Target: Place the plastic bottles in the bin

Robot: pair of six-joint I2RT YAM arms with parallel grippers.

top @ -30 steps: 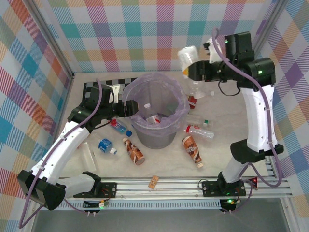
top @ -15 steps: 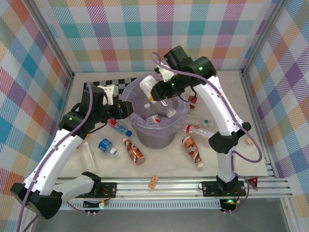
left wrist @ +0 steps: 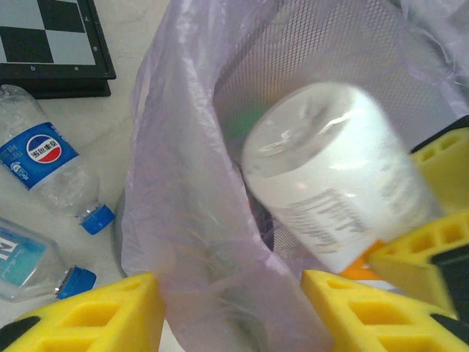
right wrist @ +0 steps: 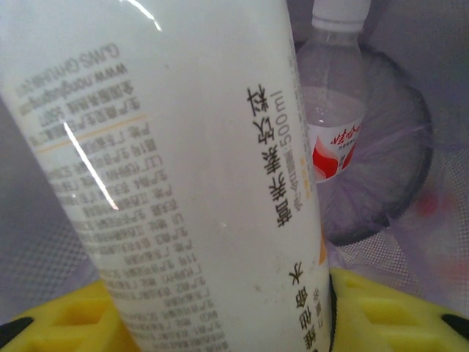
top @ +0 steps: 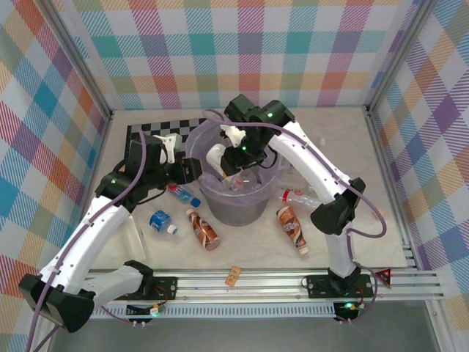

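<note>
In the bin's mouth, toward the worktop's far edge, the right gripper clenches the white bottle; it should release straight down, clear of the liner; the left gripper straddles the liner's rim, grip unclear.

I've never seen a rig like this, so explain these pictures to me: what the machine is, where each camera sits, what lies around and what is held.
The machine is two white robot arms, a left arm and a right arm, bolted at the near edge of a table. The wide picture looks down from above and behind them; the other two come from a camera on each wrist. The right end effector is closed on a white bottle, held in the mouth of the bin, where a red-labelled bottle already lies. The left end effector straddles the bin's bag-lined rim; whether it grips, I cannot tell. On the table lie more bottles, such as a blue-labelled bottle and a brown bottle, plus a chequered board.
</note>
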